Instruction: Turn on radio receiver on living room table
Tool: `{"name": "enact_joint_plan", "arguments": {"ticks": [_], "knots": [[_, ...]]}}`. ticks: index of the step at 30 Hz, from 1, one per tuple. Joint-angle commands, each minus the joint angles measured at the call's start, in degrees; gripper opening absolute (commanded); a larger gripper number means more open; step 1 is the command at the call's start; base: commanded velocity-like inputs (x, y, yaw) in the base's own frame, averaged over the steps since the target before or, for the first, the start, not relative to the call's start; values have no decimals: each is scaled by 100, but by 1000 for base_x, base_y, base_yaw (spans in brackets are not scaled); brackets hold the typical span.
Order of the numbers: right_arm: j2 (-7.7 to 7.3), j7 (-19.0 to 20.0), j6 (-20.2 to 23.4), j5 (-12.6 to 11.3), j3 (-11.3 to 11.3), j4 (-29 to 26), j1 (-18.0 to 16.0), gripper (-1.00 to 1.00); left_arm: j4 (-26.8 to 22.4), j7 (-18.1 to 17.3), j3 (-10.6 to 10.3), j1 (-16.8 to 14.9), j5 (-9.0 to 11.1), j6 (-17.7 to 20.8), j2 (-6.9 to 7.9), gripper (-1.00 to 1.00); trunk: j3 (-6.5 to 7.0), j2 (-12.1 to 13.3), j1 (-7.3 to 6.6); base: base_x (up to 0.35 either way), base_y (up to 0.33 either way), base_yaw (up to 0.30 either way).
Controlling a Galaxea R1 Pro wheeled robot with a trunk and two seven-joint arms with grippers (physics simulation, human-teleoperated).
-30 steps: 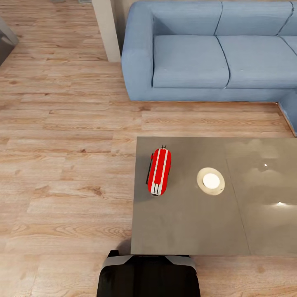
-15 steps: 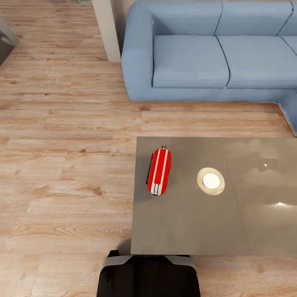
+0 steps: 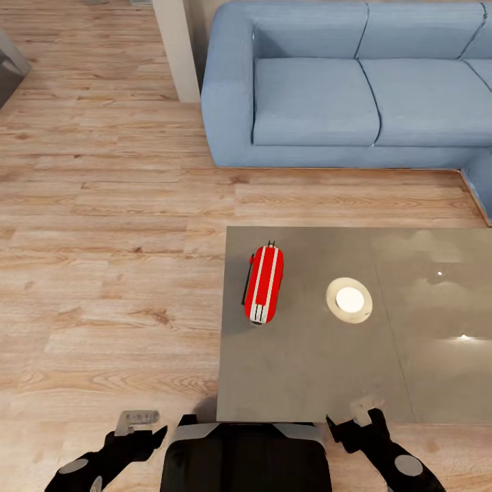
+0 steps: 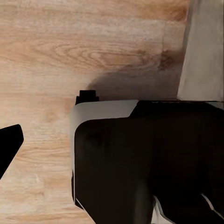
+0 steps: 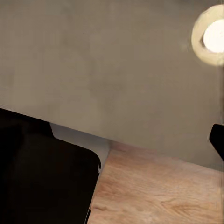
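Below us, the table (image 3: 321, 369) fills the lower right of the head view, its glossy grey top split by a thin seam and with a round cream dish-like object with a white centre (image 3: 349, 300) near the middle. The radio receiver (image 3: 264, 284) rests on the table's left part, close to its left edge, a red body with white stripes running lengthwise and a slim dark handle along its left side; the round object lies to its right, apart from it. Wood plank floor (image 3: 102, 273) covers the left half and the strip between the table and a blue sofa (image 3: 342, 89) across the upper right. A pale pillar (image 3: 176, 48) stands just left of the sofa's arm, at the upper middle. Our dark base (image 3: 246, 458) sits at the bottom centre, against the table's near edge. Compared with half a second ago, the room and the radio are unchanged, but both arms have now risen into the bottom corners: our left gripper (image 3: 137, 427) over the floor at lower left, our right gripper (image 3: 362, 417) at the table's near edge at lower right. We cannot tell how the jaws of either stand. The right wrist view looks onto the table top (image 5: 93, 60) with the round object.
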Motion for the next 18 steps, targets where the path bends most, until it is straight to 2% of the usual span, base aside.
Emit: {"name": "enact_joint_plan", "arguments": {"ticks": [1,3,5,6,8,10,12,18], "knots": [[0,-43,46,-7,-9,-61,-138,100,-81,-47,22,-18,51,47,2,100,0,0,0,0,0,0],[0,-86,270,-13,-11,-125,-447,100,-167,-97,44,-198,172,128,6,100,0,0,0,0,0,0],[2,-85,582,-15,-2,-165,-860,100,-204,-130,54,-602,310,230,4,100,0,0,0,0,0,0],[2,-81,626,-15,-1,-170,-936,100,-208,-134,55,-687,332,271,3,100,0,0,0,0,0,0],[9,-66,710,-12,7,-240,-1276,100,-218,-151,58,-1184,416,610,1,100,0,0,0,0,0,0],[22,-65,676,-10,2,-256,-1399,100,-220,-182,58,-1366,432,714,-1,100,0,0,0,0,0,0],[38,-80,418,-8,-2,-268,-1516,100,-220,-256,54,-1531,441,801,-20,100,0,0,0,0,0,0],[41,-108,-468,-9,1,-272,-1555,100,-205,-267,51,-1588,412,842,-33,100,0,0,0,0,0,0]]}}
